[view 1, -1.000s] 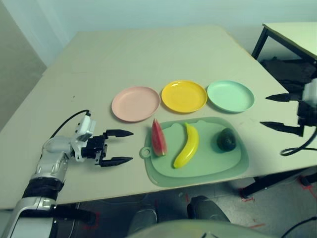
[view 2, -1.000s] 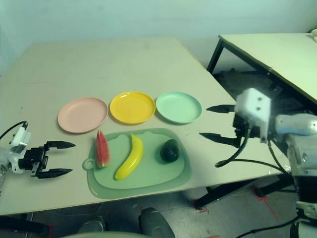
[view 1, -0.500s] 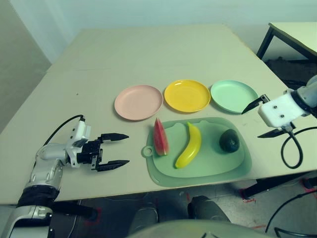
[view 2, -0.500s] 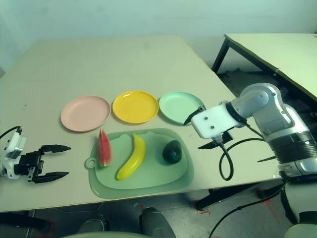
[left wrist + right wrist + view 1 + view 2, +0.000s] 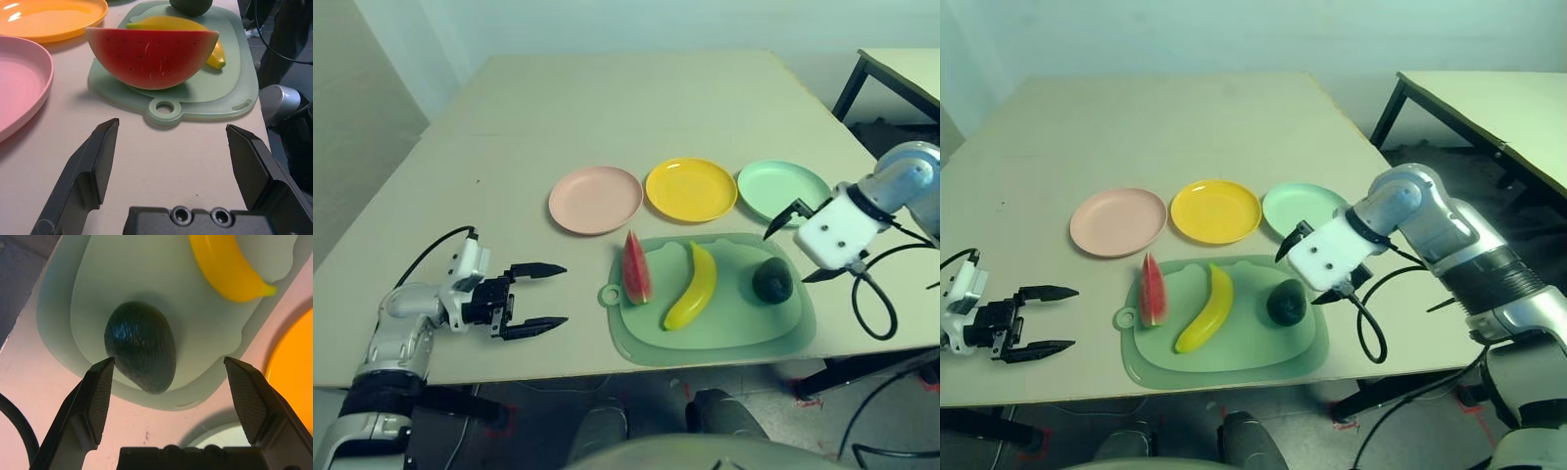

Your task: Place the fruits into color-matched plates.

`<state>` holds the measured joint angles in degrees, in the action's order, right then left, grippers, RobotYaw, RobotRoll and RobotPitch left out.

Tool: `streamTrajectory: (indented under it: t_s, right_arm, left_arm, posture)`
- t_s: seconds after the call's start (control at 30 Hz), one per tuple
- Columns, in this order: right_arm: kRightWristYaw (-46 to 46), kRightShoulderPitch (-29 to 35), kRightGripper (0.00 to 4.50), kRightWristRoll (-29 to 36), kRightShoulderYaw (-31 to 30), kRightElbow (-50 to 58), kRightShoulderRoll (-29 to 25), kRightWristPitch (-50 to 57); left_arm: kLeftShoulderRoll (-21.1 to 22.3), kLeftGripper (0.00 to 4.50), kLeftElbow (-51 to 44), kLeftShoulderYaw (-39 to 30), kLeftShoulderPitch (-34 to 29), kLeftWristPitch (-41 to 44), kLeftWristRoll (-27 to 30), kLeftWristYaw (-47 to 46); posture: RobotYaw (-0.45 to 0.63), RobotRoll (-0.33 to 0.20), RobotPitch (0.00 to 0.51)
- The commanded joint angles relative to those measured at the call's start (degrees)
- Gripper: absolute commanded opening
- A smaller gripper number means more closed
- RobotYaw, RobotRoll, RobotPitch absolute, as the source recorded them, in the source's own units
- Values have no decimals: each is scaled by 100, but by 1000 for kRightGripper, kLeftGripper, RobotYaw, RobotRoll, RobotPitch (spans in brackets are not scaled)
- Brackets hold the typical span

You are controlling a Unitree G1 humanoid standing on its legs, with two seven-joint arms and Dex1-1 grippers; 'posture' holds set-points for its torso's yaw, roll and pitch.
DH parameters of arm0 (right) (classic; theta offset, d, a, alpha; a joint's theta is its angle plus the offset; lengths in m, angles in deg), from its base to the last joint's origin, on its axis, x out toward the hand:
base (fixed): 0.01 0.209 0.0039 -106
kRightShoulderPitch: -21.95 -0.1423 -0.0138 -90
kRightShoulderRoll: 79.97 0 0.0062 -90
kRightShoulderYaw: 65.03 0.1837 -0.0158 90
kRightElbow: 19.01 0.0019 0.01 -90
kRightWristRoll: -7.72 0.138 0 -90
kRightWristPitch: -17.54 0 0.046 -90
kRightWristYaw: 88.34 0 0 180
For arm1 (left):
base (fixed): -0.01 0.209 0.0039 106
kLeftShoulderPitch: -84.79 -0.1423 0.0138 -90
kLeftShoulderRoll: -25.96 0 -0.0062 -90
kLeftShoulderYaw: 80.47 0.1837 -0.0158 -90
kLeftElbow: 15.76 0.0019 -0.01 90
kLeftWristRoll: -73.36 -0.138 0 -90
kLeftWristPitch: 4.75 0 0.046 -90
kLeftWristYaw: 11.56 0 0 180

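Note:
On the pale green mat lie three fruits: a red watermelon wedge, a yellow banana and a dark green avocado. Behind the mat stand the pink plate, the yellow plate and the mint green plate, all bare. My right gripper hovers open over the mat's right end, its fingers still short of the avocado and higher than it. My left gripper rests open on the table left of the mat, pointing at the watermelon wedge, with nothing between its fingers.
A second table stands off to the right, with dark floor between. A black cable loops from my right wrist past the table's right edge. Bare tabletop stretches behind the plates.
My right arm has swung in from over the table's right side toward the avocado, still open. The left gripper has barely moved. The camera has shifted a little.

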<state>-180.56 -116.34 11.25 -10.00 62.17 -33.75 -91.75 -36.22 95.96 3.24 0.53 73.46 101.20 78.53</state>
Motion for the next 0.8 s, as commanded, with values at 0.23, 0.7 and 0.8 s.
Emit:
streamTrajectory:
  t_s: [0.23,0.7,0.8]
  right_arm:
    - [-28,146,4500,-275,-364,150,-127,-4]
    - [-28,132,4500,-740,-240,-340,385,-289]
    - [-28,190,4500,-808,-225,-380,442,-316]
  left_arm:
    - [4,4450,-31,-72,-52,-95,-82,-66]
    - [107,4450,-63,-64,-3,-110,-138,-66]
    - [83,4450,-72,-43,-5,-121,-149,-73]
  posture:
    - [-42,0,42]
    - [-29,0,47]
    - [-35,0,46]
